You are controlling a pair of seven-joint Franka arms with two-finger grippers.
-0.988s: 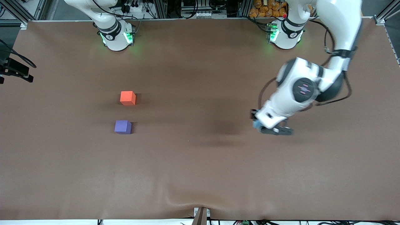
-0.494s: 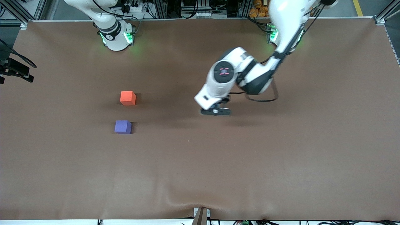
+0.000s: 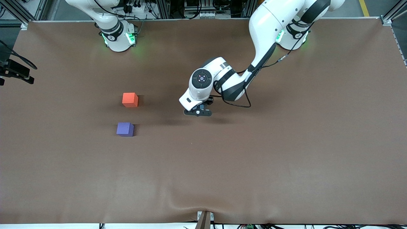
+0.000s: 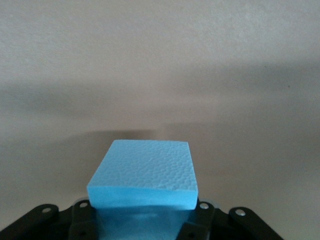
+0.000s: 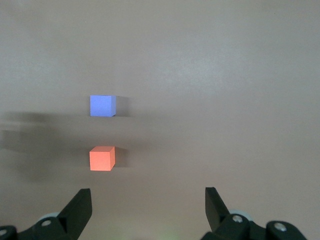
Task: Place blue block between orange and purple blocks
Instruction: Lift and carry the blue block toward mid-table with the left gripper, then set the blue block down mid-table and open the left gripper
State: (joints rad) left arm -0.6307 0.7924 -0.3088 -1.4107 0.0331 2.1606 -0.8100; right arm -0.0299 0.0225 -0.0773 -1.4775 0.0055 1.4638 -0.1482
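Clamped in the left gripper (image 3: pixel 197 112) above bare table, the blue block (image 4: pixel 144 180) was judged mid-carry, well short of the gap between orange block (image 3: pixel 130 100) and purple block (image 3: pixel 125 129), while the open right gripper (image 5: pixel 147 210) waited above them.

Your blue block (image 4: pixel 145 175) sits clamped in left gripper (image 3: pixel 197 112), airborne over desk (image 3: pixel 254 159). Orange block (image 3: pixel 130 100) & purple block (image 3: pixel 125 129) lie apart, purple nearer cam.

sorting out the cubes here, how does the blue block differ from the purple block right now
The blue block is light sky-blue; the purple block is darker violet. The blue block is held off the table in the left tool; the purple block rests on the table, near the orange block. Both are matte cubes.
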